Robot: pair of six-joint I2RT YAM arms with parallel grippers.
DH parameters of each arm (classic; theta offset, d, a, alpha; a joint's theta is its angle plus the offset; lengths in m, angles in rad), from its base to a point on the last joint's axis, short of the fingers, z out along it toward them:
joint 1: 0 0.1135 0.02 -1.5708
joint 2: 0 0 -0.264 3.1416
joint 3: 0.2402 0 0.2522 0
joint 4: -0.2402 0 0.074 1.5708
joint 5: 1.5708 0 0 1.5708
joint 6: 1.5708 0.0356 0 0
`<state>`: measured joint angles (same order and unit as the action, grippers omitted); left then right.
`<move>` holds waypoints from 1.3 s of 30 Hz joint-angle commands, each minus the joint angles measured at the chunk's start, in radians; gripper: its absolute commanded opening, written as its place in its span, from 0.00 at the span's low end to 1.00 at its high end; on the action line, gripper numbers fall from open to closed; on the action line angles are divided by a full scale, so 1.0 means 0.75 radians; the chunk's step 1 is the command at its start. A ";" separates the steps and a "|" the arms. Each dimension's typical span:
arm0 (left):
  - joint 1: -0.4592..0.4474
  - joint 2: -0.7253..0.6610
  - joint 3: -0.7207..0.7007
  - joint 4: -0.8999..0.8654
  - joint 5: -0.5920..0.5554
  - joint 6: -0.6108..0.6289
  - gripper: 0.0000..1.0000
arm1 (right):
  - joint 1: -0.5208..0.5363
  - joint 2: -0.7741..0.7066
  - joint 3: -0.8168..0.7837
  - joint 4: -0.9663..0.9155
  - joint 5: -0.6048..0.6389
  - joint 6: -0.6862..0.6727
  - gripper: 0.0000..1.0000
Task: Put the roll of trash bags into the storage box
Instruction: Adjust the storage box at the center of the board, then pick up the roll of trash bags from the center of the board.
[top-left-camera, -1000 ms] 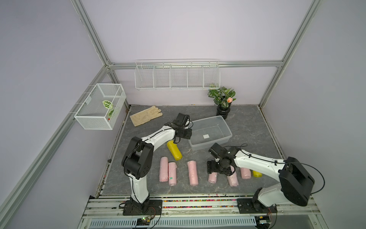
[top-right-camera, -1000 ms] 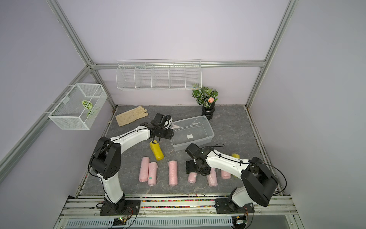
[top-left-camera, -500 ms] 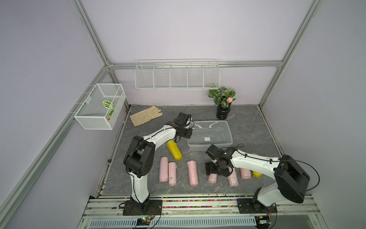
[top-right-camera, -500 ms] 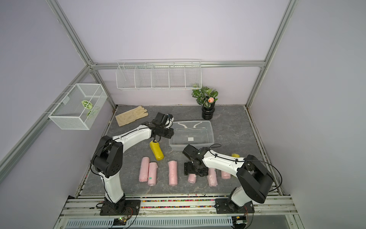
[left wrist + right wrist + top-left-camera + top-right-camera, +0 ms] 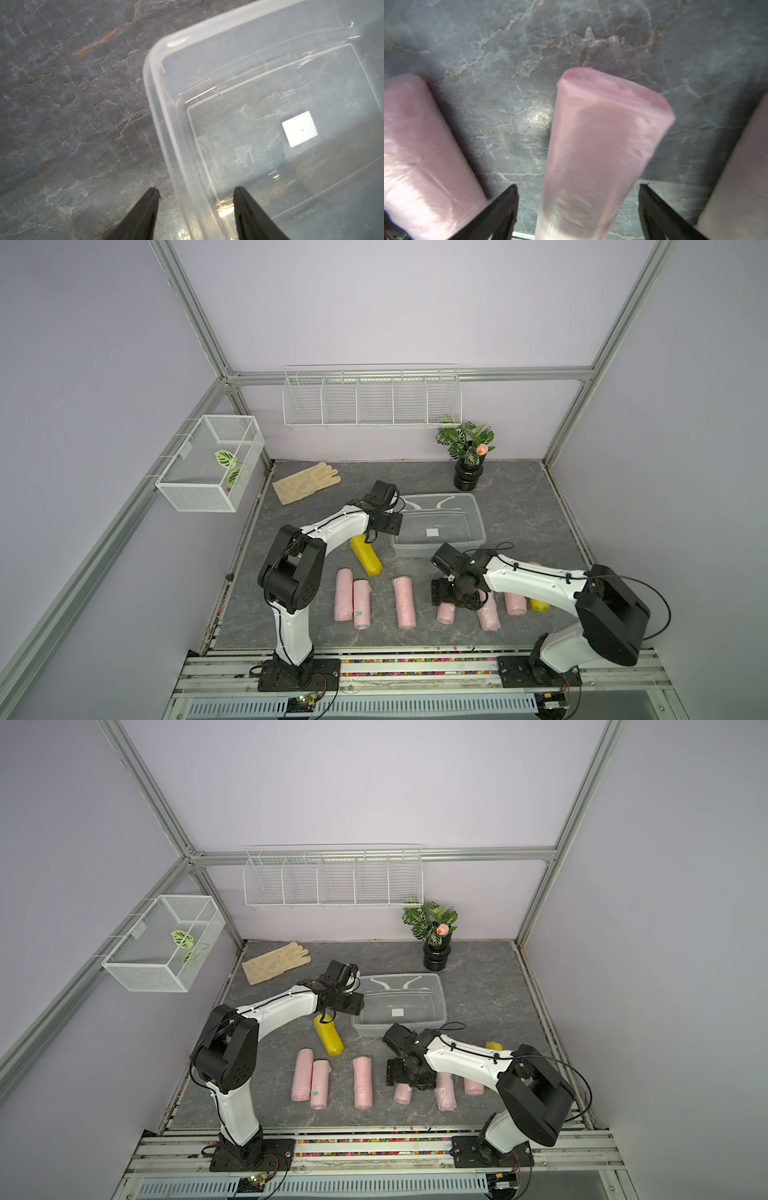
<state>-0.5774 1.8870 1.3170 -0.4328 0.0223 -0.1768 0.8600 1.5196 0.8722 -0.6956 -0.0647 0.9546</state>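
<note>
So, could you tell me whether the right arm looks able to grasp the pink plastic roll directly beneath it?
Probably yes: the right tool stands open astride the pink plastic roll, and the neighbouring pink rolls lie outside its jaws.

White wire rack (image 5: 372, 400) on the rear wall, five compartments. White mesh basket (image 5: 210, 464) hung on the side rail, clear of the table (image 5: 519, 506); two green leaves (image 5: 226, 459) inside. Beige glove (image 5: 306, 487) flat on the table, near the rear corner beneath the basket. Potted plant (image 5: 467, 448) — black pot (image 5: 468, 477), one pink bloom (image 5: 482, 449) — upright by the rear wall, below the rack's end.
</note>
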 commanded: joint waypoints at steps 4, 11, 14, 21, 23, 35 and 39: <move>-0.005 -0.156 -0.112 0.012 -0.053 -0.109 0.65 | 0.011 -0.044 -0.024 0.008 0.078 0.109 0.90; -0.005 -0.304 -0.173 0.017 -0.085 -0.110 0.67 | 0.030 -0.015 -0.016 0.012 0.103 0.181 0.87; -0.005 -0.324 -0.165 0.002 -0.084 -0.099 0.67 | 0.046 0.006 -0.012 0.014 0.111 0.204 0.87; -0.005 -0.337 -0.190 0.022 -0.075 -0.106 0.68 | 0.070 0.050 0.021 -0.003 0.127 0.240 0.85; -0.005 -0.335 -0.196 0.023 -0.070 -0.106 0.68 | 0.074 0.053 0.020 -0.007 0.133 0.249 0.83; -0.005 -0.330 -0.226 0.037 -0.052 -0.112 0.68 | 0.075 0.052 0.017 -0.013 0.157 0.261 0.67; -0.005 -0.339 -0.226 0.035 -0.049 -0.112 0.68 | 0.076 0.052 0.017 -0.013 0.163 0.264 0.59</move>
<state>-0.5774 1.6428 1.1553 -0.4168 -0.0254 -0.2539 0.9104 1.5513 0.8734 -0.6834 0.0338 1.1442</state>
